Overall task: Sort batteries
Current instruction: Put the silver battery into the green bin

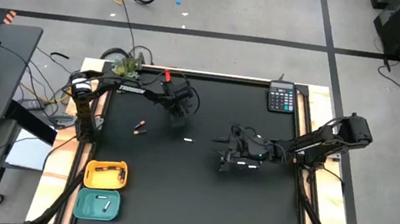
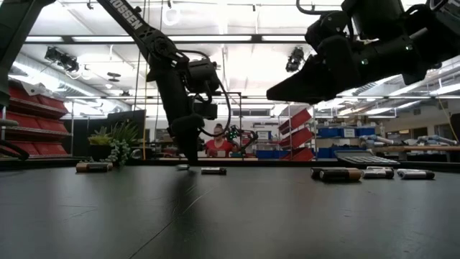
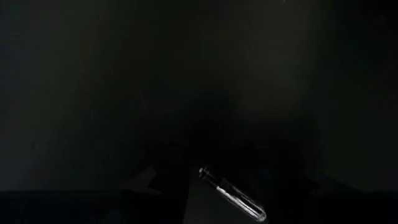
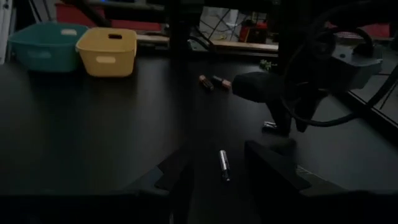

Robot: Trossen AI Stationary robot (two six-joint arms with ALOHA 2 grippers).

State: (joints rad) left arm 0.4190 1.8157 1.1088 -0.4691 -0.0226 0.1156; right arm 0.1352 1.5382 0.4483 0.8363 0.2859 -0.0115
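Observation:
My left gripper point(image 1: 179, 113) point(image 2: 188, 155) points down at the far middle of the table, open. A silvery battery point(image 3: 233, 194) point(image 4: 268, 126) lies on the mat between its fingers; I cannot tell whether they touch it. My right gripper point(image 1: 223, 158) point(image 4: 214, 171) hangs open above the table's right middle, pointing toward the left edge. A white battery point(image 1: 187, 139) point(image 4: 222, 165) lies flat ahead of its fingers. Dark copper-ended batteries point(image 1: 140, 127) point(image 4: 211, 81) lie farther left. More batteries point(image 2: 338, 173) point(image 2: 377, 173) lie under the right arm.
A yellow basket point(image 1: 105, 174) point(image 4: 107, 50) and a teal basket point(image 1: 97, 204) point(image 4: 43, 45) holding white batteries stand at the near left corner. A calculator point(image 1: 281, 98) lies at the far right corner. Bare black mat spans the near middle. A person shows far behind the table point(image 2: 215, 146).

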